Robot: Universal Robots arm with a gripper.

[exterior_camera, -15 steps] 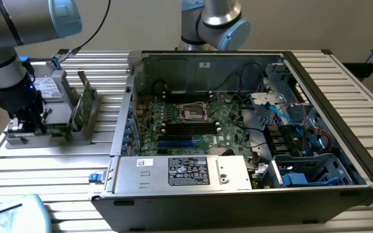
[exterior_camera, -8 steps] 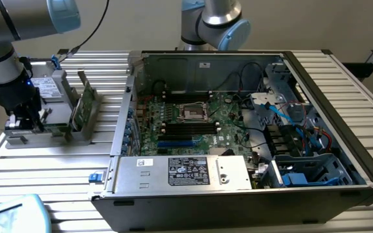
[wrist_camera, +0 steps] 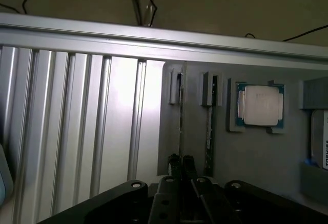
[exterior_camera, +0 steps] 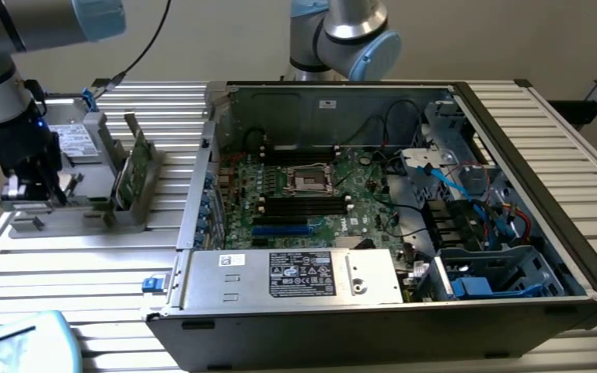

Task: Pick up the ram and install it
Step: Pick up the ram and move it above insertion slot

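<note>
Black angular end effector point(wrist_camera: 181, 161): jaws narrow, pinched on the near end of the thin dark-green ram stick point(wrist_camera: 180, 121), which is seen edge-on, held up just above a matte grey slotted fixture point(wrist_camera: 246, 172). Second thin stick point(wrist_camera: 209, 131) just beside it, parallel. Square metal-capped processor point(wrist_camera: 259, 106) sits in a neighbouring recess. Ribbed aluminium counter point(wrist_camera: 77, 131) underneath; open black computer case point(exterior_camera: 382, 334) at the exterior view's right.
</note>
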